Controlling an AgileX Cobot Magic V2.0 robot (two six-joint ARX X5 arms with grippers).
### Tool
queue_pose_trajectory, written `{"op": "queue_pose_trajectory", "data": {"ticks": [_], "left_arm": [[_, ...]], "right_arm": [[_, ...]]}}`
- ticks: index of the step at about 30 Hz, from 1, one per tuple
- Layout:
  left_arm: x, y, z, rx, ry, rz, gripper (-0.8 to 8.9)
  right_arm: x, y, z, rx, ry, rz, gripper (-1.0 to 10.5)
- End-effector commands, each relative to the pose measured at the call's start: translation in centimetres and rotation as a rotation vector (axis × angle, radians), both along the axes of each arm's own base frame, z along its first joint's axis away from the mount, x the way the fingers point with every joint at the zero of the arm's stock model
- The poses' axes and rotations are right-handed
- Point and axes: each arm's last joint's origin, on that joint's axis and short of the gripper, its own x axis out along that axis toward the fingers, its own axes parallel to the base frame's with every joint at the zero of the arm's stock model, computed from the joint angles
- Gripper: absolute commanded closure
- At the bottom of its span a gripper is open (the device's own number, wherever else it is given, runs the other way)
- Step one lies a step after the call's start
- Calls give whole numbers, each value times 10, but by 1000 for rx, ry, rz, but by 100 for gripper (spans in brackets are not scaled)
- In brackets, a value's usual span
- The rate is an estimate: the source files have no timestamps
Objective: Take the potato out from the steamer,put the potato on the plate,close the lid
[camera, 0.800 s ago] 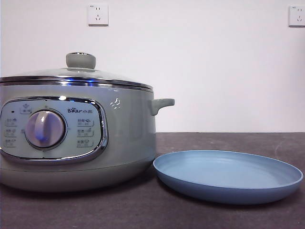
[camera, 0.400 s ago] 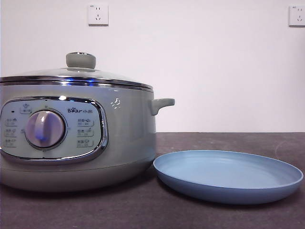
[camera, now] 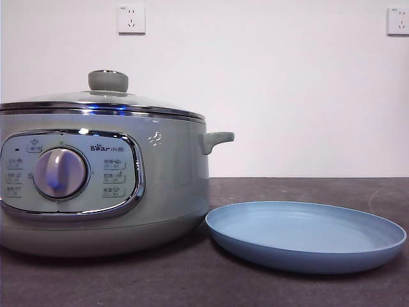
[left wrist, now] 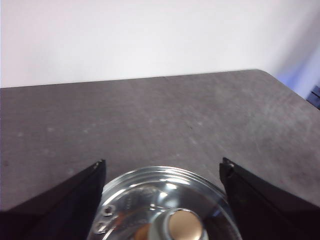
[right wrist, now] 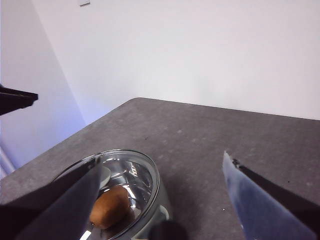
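Comparing the front views, nothing is being moved: the glass lid is still sitting on the steamer, the potato inside, the plate bare. Left gripper and right gripper are both being held wide open, empty, above the steamer, so lid removal is judged pending.

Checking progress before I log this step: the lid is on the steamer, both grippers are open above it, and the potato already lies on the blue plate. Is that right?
Not quite. The plate holds nothing in the front view; the potato is inside the steamer, seen through the lid in the right wrist view. The rest stands: lid on, left gripper and right gripper open above.

Glass lid, matt plate, chrome trim
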Motion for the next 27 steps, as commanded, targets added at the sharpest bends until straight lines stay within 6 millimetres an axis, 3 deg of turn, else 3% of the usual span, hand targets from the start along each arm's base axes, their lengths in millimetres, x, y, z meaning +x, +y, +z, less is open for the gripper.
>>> {"op": "queue_pose_trajectory", "data": {"ticks": [1,15,27], "left_arm": [[6,-9,-6,22,26,-42,432],[47,-52,-55,171,240,-126,433],[62,-64,-89,269,413,-143,442]], "right_arm": [[-1,0,2,-3,-14,2,537],[-1,0,2,-3,-14,2,540],[-1,0,2,-3,-14,2,541]]}}
